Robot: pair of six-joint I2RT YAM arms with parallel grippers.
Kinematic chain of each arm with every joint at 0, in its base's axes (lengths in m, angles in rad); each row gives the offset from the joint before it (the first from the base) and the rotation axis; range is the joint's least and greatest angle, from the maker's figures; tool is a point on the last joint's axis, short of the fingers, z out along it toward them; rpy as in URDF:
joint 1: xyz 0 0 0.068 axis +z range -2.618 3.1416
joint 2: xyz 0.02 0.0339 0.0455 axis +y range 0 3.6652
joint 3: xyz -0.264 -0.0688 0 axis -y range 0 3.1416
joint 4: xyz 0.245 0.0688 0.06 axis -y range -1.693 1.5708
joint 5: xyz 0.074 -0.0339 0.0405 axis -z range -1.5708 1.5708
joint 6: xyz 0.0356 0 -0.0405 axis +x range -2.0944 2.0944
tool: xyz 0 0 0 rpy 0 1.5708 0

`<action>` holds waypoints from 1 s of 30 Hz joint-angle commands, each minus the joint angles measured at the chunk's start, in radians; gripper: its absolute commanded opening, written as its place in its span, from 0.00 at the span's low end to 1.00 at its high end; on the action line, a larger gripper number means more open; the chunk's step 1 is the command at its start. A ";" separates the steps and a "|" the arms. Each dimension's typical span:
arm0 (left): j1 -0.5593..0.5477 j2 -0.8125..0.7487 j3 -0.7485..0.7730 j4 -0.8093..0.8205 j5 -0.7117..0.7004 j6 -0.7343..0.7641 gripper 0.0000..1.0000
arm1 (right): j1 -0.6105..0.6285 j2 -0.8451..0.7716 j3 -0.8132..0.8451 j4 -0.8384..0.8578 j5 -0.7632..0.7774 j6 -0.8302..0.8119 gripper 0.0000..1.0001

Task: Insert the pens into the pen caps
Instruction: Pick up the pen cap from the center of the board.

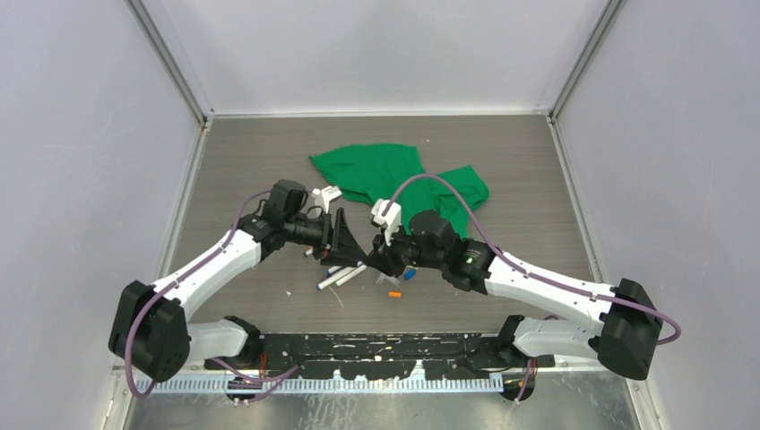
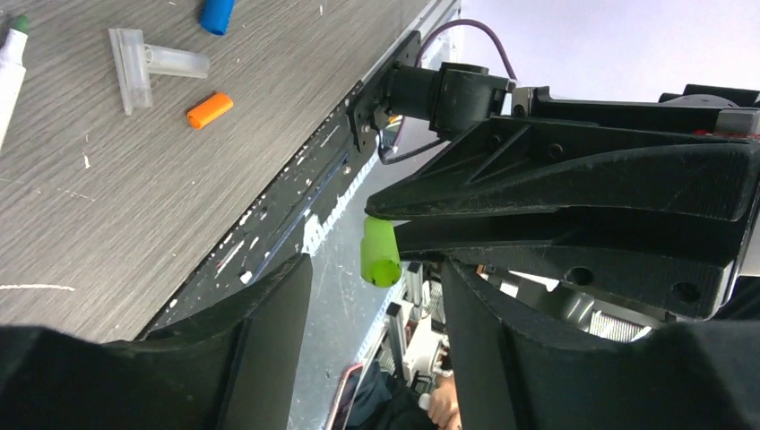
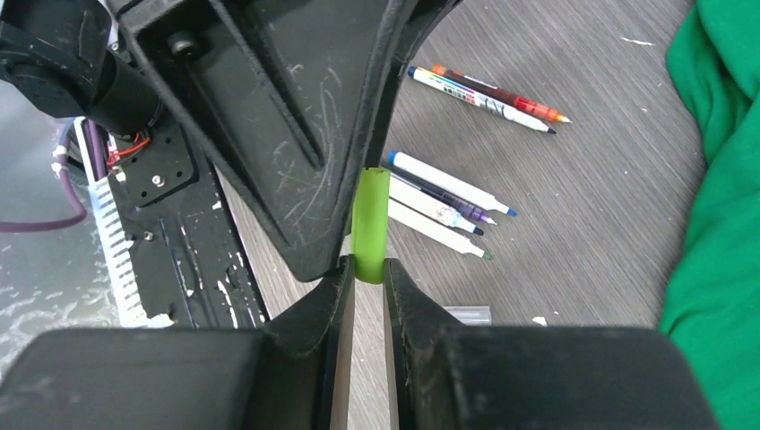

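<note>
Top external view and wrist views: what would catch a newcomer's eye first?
Over the middle of the table, the right gripper pinches a light green pen cap directly in front of the open left gripper. Behind them lies a crumpled green cloth, and several white pens lie on the table beneath.

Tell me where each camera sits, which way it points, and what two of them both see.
Top external: above and behind, looking down at the table; left arm and right arm show.
Left wrist: on the left arm, facing the right gripper; open left gripper at bottom.
Right wrist: on the right arm, looking past its shut fingers at pens.
Shared: both wrist views show the green cap.
</note>
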 commanded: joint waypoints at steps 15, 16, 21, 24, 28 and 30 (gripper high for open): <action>-0.005 0.040 0.048 0.085 0.034 -0.069 0.25 | 0.027 -0.023 0.059 -0.030 -0.031 -0.040 0.12; -0.005 0.040 0.050 0.083 0.035 -0.068 0.25 | 0.027 -0.022 0.058 -0.030 -0.029 -0.040 0.12; -0.002 0.040 0.061 0.046 0.034 -0.043 0.24 | 0.028 -0.025 0.057 -0.030 -0.023 -0.042 0.12; 0.009 0.039 0.061 0.029 0.040 -0.032 0.24 | 0.027 -0.026 0.059 -0.034 -0.022 -0.044 0.12; 0.027 0.024 0.065 0.007 0.044 -0.013 0.28 | 0.028 -0.026 0.058 -0.035 -0.024 -0.043 0.12; 0.038 0.016 0.068 -0.002 0.046 -0.004 0.30 | 0.028 -0.024 0.058 -0.036 -0.024 -0.045 0.12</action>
